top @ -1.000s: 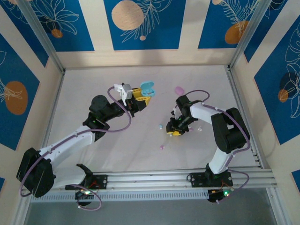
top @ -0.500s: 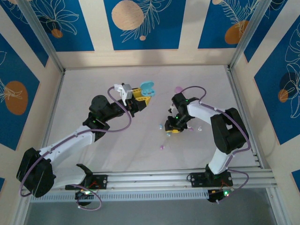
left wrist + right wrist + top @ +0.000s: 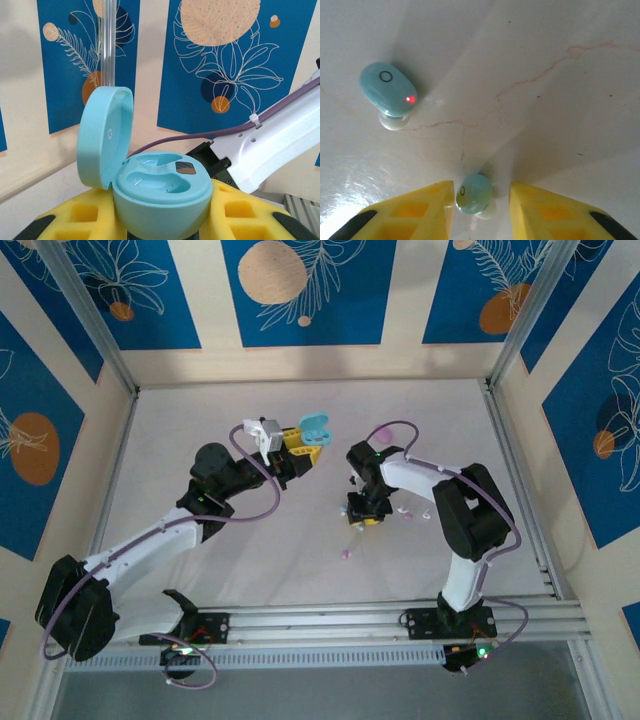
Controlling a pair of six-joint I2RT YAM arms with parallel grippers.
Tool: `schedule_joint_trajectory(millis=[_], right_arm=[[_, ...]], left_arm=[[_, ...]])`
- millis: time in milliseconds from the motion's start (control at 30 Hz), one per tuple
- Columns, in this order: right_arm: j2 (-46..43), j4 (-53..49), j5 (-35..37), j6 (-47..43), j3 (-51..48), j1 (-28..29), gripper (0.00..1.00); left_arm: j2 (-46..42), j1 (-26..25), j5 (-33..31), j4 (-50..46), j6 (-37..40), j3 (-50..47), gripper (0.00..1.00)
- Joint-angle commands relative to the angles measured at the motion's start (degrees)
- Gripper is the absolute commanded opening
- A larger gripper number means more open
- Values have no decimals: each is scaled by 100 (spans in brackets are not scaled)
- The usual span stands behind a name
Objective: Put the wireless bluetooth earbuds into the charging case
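My left gripper (image 3: 300,446) is shut on a pale blue charging case (image 3: 161,197), held up above the table with its round lid (image 3: 105,137) hinged open and both wells bare. The yellow fingers (image 3: 240,215) press its sides. My right gripper (image 3: 481,192) points down at the table, open. One pale blue earbud (image 3: 474,194) lies between its yellow fingertips, touching the left one and with a gap to the right one. A second pale blue earbud (image 3: 388,90) with a red light lies further off to the upper left. In the top view the right gripper (image 3: 365,512) is right of the case (image 3: 315,428).
A pink case (image 3: 381,430) lies behind the right arm. A tiny pink bud (image 3: 345,554) sits on the table nearer the arm bases, and small white buds (image 3: 407,512) lie right of the right gripper. Walls enclose the white table (image 3: 200,410) on three sides.
The right arm has turned its gripper almost in place over the table and its jaws have narrowed slightly. The left arm and the case it holds have not moved.
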Motion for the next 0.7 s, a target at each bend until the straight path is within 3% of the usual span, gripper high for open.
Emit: schedule_joint_trajectory(millis=[0, 667], right_arm=[[78, -150, 71, 148, 204, 79, 35], [289, -333, 175, 187, 327, 222, 27]], left_arm=[[-99, -62, -79, 182, -20, -1, 26], [-104, -63, -83, 167, -35, -28, 26]])
